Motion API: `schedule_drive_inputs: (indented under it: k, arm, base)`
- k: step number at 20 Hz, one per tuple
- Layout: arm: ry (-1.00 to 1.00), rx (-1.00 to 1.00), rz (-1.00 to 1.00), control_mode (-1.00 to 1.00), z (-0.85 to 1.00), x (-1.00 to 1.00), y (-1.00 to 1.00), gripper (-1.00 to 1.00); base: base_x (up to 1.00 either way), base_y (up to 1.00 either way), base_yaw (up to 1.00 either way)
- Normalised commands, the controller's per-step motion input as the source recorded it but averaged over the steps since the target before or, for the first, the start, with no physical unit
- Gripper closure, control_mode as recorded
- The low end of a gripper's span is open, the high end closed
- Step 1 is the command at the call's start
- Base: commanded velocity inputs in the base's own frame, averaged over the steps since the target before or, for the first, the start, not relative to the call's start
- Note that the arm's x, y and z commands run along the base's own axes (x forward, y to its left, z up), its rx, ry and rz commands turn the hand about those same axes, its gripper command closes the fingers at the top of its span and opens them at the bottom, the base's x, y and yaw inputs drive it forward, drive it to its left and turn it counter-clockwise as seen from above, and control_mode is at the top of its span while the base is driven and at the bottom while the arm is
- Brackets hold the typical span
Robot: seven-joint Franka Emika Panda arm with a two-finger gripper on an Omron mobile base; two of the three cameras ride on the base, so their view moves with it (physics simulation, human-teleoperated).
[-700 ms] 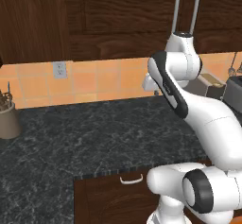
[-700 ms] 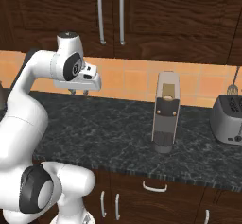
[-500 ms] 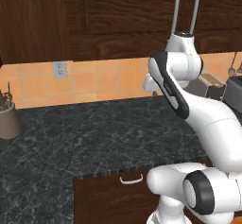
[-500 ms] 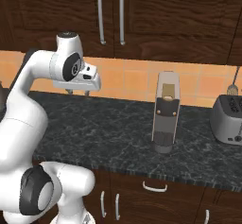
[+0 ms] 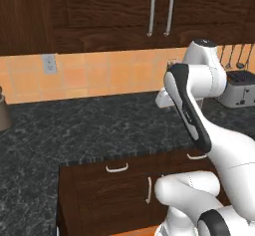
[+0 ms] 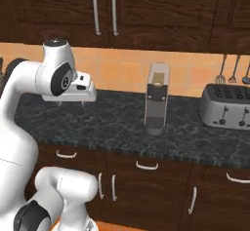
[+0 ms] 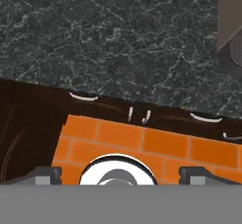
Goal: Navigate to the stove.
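The claw (image 7: 120, 173) is pointing straight down with its two dark fingertips (image 7: 45, 175) standing wide apart and nothing between them, so it is open. In the right base view the claw (image 6: 71, 101) is hanging over the floor in front of the dark speckled table (image 6: 112, 123), well left of a tall grey coffee machine (image 6: 156, 99).

The front edge of the table (image 7: 118, 53) is crossing the hand view on a slant, with dark wood drawers (image 7: 33, 119) and an orange brick floor (image 7: 156, 145) lying below it. The stretch of table (image 5: 74, 130) in front of the arm is lying bare in the left base view, turning a corner toward the lower left.

No readable writing is showing on anything.

The left base view is showing a wall socket (image 5: 49, 63) on the orange tiles and a grey container (image 5: 4, 113) at the far left edge. A silver toaster (image 6: 226, 106) is sitting at the right end of the table, under hanging utensils (image 6: 233, 70), and the toaster (image 5: 240, 88) is also peeking out behind the arm. The stove isn't visible anywhere here.
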Motion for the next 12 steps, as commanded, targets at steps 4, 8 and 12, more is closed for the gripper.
schedule_drive_inputs:
  k: [4, 8, 12]
  arm:
    - [0.0, 0.0, 0.0, 1.0, 0.0, 0.0, 0.0, -1.0]
    - [0.0, 0.0, 0.0, 1.0, 0.0, 0.0, 0.0, -1.0]
    - [0.0, 0.0, 0.0, 1.0, 0.0, 0.0, 0.0, -1.0]
  base:
    - [-0.2, -1.0, -0.25]
    - [0.0, -1.0, -0.26]
    - [0.0, -0.91, -0.38]
